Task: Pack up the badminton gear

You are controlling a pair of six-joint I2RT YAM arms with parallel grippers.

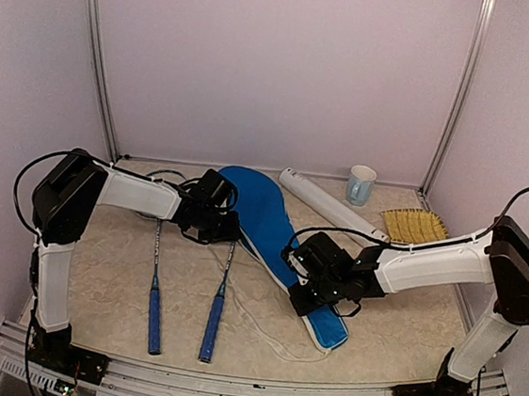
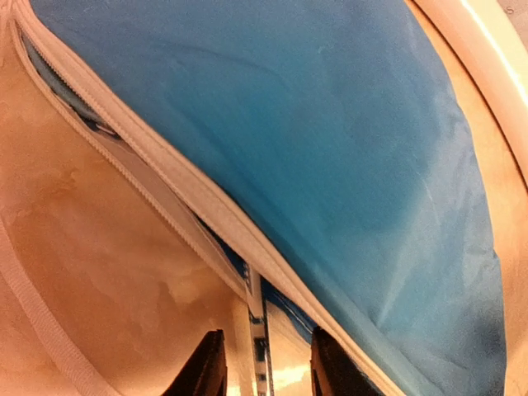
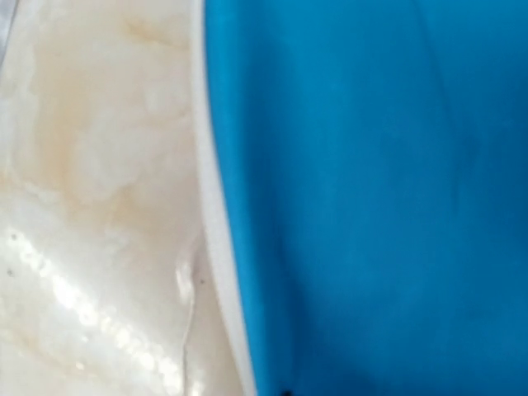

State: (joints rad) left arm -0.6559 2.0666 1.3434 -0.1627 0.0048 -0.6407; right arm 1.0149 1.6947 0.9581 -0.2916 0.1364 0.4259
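Note:
Two rackets lie left of centre, blue handles toward me: one (image 1: 154,319) and one (image 1: 212,323). The blue cover (image 1: 261,209) stretches diagonally across the middle. My left gripper (image 1: 219,224) hovers at the cover's left edge. In the left wrist view its fingers (image 2: 206,369) stand open astride a racket's thin shaft (image 2: 258,326), which runs under the cover's white zip edge (image 2: 206,206). My right gripper (image 1: 303,295) sits low on the cover's narrow end. The right wrist view is filled on the right by blue cover (image 3: 371,198), hiding the shut jaws, so any pinch on fabric is unseen. The long white tube (image 1: 325,203) lies behind.
A pale blue mug (image 1: 361,184) stands at the back right, with a straw-coloured basket (image 1: 413,225) beside it. A thin white cord (image 1: 264,335) trails from the cover over the marbled table. Walls close in the back and both sides.

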